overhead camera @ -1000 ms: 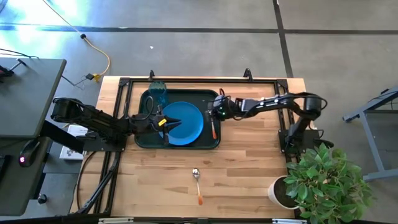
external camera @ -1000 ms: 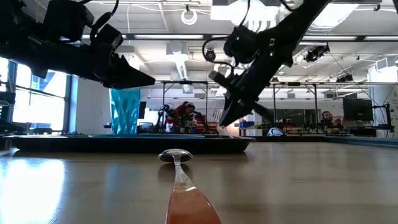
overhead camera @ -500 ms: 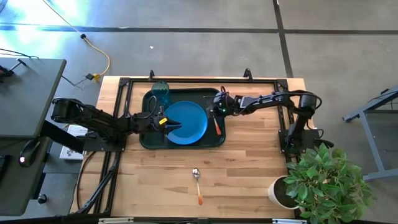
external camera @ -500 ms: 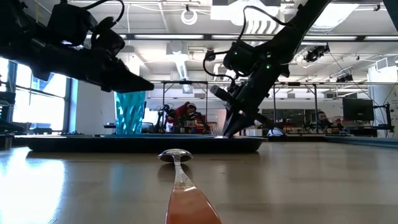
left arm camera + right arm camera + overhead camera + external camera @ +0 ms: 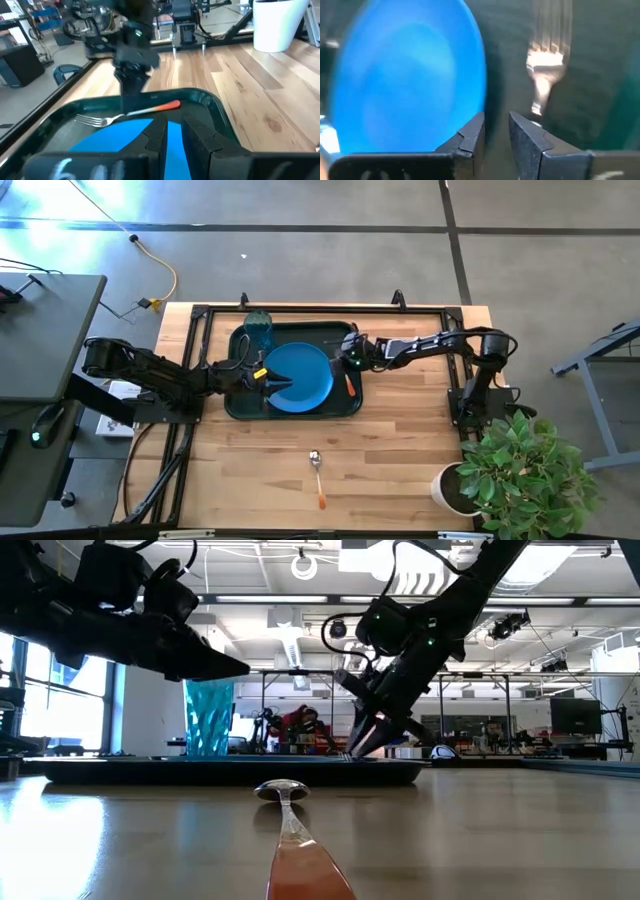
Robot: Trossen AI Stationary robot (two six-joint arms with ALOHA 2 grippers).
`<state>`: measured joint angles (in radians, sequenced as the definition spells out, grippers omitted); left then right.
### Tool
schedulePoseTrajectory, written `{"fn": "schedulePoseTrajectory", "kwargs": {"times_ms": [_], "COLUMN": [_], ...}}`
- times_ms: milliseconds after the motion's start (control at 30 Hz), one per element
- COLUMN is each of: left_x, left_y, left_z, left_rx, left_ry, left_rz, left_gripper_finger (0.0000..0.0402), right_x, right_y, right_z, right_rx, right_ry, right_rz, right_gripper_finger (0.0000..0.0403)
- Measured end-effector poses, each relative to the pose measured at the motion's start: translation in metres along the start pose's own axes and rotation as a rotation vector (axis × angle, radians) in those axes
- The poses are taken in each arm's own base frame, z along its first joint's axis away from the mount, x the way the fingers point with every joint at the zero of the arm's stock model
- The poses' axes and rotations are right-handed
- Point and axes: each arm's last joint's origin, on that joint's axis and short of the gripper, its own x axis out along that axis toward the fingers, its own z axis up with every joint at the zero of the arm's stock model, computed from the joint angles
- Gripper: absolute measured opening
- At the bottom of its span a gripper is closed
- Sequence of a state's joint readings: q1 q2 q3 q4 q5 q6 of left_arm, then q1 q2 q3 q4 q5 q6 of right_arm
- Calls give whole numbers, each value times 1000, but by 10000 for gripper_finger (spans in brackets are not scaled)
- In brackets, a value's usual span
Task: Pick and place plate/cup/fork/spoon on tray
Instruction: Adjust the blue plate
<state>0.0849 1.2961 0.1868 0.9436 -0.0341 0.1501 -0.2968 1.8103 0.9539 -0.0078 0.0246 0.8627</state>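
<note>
Right gripper point(image 5: 346, 361), fingers slightly parted, hovers mid-frame over the fork point(image 5: 349, 380) on the tray point(image 5: 300, 330); left gripper point(image 5: 262, 377) slightly open over the plate point(image 5: 305, 375).

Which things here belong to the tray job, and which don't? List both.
Job: tray, plate, cup, fork, spoon.
Not: plant in its white pot, yellow cable on the floor.

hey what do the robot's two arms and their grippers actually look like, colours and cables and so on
Both arms are black, built of slim jointed segments with thin dark cables looping along them. The left gripper ends in two dark, tapering, wedge-shaped fingers, with a small yellow patch near its tip in the high view. The right gripper has matching dark angular fingers, a small green light glowing on its wrist and pale patches along its forearm.
</note>
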Motion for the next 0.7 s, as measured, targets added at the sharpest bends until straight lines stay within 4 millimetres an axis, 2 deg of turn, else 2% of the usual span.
{"fn": "schedulePoseTrajectory", "kwargs": {"times_ms": [200, 433, 700], "left_x": [0, 0, 0], "left_y": [0, 1, 1], "left_z": [3, 5, 5], "left_rx": [8, 32, 69], "left_ry": [-29, -50, -49], "left_rz": [5, 11, 13], "left_gripper_finger": [47, 47, 47], "right_x": [-1, 5, 23], "right_y": [-2, 4, 15], "right_z": [-12, -19, -35], "right_rx": [-29, -122, -197], "right_ry": [-27, -40, -42], "right_rz": [-145, -129, -46], "right_gripper_finger": [45, 4, 0]}}
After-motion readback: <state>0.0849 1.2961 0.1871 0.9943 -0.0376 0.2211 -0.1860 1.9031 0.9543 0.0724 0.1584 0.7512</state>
